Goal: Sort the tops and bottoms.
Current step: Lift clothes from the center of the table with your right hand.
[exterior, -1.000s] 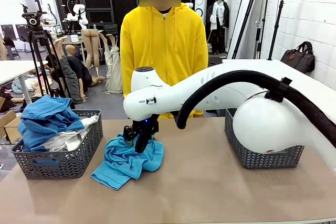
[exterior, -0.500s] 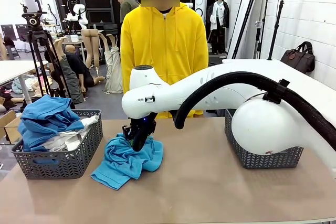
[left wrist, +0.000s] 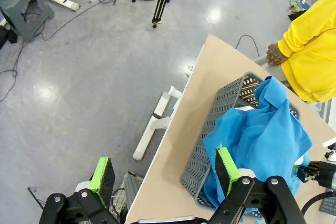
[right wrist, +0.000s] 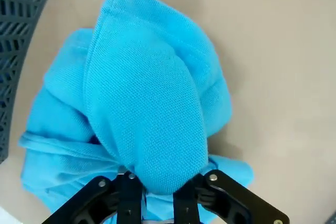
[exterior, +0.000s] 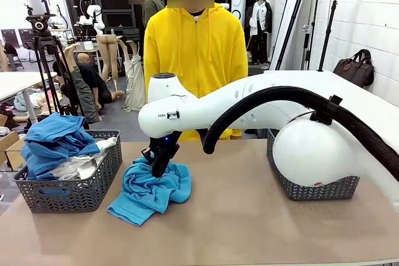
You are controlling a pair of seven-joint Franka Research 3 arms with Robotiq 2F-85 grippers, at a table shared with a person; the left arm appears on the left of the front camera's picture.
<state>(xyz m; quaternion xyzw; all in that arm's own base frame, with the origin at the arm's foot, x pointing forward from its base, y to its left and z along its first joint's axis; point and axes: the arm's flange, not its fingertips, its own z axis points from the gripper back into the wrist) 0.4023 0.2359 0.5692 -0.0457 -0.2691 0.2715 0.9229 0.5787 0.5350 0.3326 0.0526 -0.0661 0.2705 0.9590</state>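
Nearest on the tabletop (exterior: 249,222) lies the turquoise garment (exterior: 149,191), crumpled in a heap just beside the left basket (exterior: 68,194). The right gripper (exterior: 159,167) is down on the heap's far edge, and the right wrist view shows its jaws pinched tight on a raised fold of that turquoise cloth, which bulges up between the black fingers. That is one garment on the bare tabletop.

Two grey mesh baskets stand here, one at each side. The left basket is heaped: a royal blue garment (exterior: 53,141) on top, spilling over the rim, with white cloth (exterior: 84,165) under it. The right basket (exterior: 312,185) sits partly behind the right arm's white elbow; what it holds cannot be told.

The left gripper (left wrist: 163,170) hangs high over the floor beside the tabletop's edge, jaws spread wide, green pads apart, holding nothing.

Farthest, one person in a yellow hoodie (exterior: 194,48) stands at the far side.
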